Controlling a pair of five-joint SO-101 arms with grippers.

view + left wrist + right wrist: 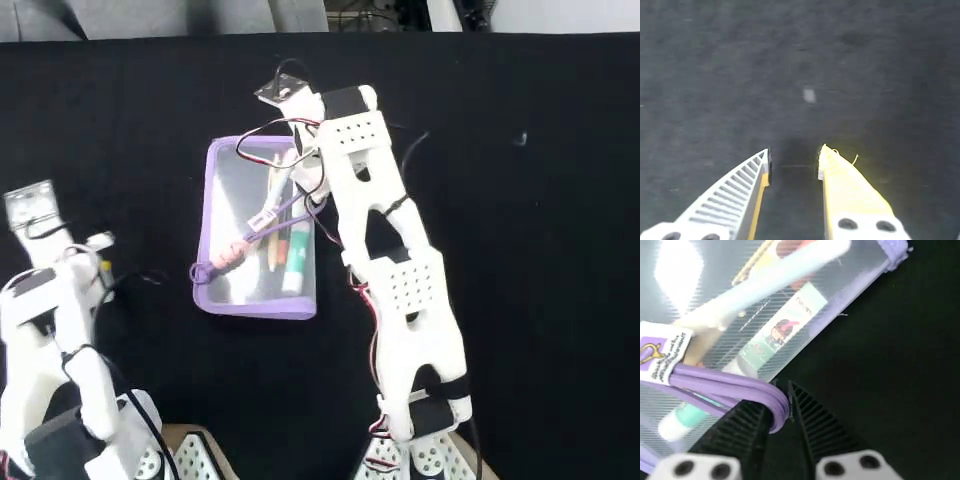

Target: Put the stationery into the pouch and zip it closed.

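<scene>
Looking down from the high view: purple pouch (232,185) lies flat on the black worktop (520,250), and stationery (292,255) shows through its clear face. A purple strap (215,268) trails across it. Right arm (400,270) stretches over the pouch's far side. Left arm (50,320) sits well apart from it, off to the side.

Left wrist view: left end effector (794,159) has its fingers spread apart with nothing between them and bare worktop beneath. It holds and braces nothing.

Right wrist view: right end effector (783,388) is clamped on the bend of the strap, with a paper tag (662,352) farther along it. The pouch lies just beside. I cannot tell whether the zip is open or shut.

Risks, as I judge them:
- With no second grip on the pouch, a pull on the strap likely drags the whole pouch instead of running the zip.
- The pinch catches only the strap's bend, so the smooth cord may slip out under load.
- A pull off the zip's line could jam the slider.
- A tilted pouch could spill a pen if the mouth is open.
</scene>
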